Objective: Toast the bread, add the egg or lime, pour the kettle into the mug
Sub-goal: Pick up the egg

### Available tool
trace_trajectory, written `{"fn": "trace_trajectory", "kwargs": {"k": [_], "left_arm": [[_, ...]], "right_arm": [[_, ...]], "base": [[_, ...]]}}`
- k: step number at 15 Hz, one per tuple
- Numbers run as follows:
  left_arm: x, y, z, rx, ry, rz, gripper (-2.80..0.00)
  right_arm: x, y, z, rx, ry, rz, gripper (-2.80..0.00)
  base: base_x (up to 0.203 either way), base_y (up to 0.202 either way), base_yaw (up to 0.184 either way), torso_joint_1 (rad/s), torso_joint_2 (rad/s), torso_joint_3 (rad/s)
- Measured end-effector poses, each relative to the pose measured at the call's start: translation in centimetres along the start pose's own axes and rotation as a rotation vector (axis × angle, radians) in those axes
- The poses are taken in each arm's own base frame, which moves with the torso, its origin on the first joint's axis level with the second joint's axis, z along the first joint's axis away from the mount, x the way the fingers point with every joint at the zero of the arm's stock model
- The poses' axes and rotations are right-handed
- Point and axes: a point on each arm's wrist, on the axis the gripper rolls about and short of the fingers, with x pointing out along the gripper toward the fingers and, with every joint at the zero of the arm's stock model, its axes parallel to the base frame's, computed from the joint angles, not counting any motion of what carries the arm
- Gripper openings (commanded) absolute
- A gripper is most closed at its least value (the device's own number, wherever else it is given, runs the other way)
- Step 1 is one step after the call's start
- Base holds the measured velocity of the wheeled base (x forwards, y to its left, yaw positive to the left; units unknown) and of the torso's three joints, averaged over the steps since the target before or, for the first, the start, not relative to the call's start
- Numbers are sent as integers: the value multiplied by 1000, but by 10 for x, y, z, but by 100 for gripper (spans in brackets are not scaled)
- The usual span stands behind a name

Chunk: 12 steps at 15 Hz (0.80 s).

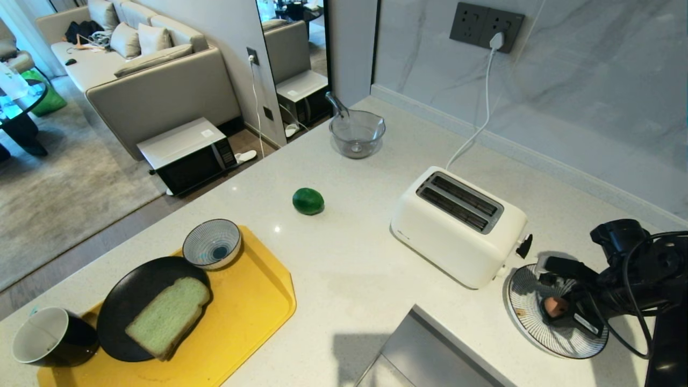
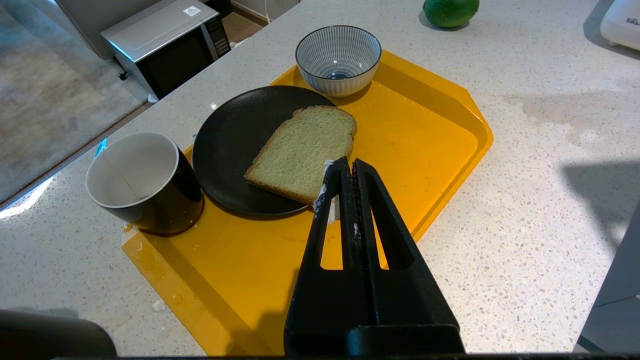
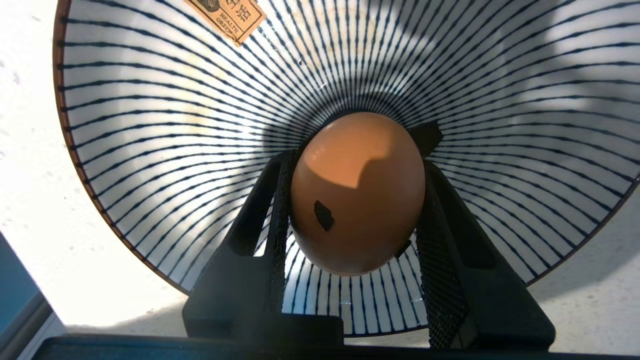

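Right hand [image 3: 357, 200] down inside striped plate [image 1: 524, 306] near right edge of surface [image 1: 355, 279], just beside toaster [image 1: 457, 231]; fingers [image 3: 442, 260] flanking egg [image 3: 357, 192] on both sides, pads at the shell, left pad touching, right pad touching or very nearly so. Egg resting at centre of plate, a small dark speck on its shell. Left hand [image 2: 347, 172] hovering above yellow tray [image 2: 430, 145], fingers pressed together, gripping nothing. Tray at near-left corner of surface, carrying black plate [image 1: 121, 301], striped bowl [image 1: 212, 243] and mug [image 1: 51, 336]. Bread [image 1: 167, 316] lying flat on black plate, partly overhanging its rim toward tray middle. Mug at tray's left end, touching or just beside black plate; string visible against white interior. Lime [image 1: 308, 200] alone mid-surface, between tray and toaster, well apart from both. Glass kettle [image 1: 357, 133] near far edge of surface. Toaster slots empty, cord running up to wall socket [image 1: 486, 24]. Kettle visible only in head view.
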Motion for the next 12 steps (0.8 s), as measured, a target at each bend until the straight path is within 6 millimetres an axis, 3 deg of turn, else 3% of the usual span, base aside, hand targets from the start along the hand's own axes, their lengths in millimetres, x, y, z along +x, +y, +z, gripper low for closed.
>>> {"fn": "trace_trajectory", "kwargs": {"k": [6, 12], "left_arm": [[0, 0, 0, 0, 0, 0, -280], [0, 0, 0, 0, 0, 0, -280]], "right_arm": [[-11, 2, 1, -1, -20, -19, -280], [-43, 13, -4, 2, -52, -67, -280]], "base": [[0, 0, 0, 0, 0, 0], [0, 0, 0, 0, 0, 0]]}}
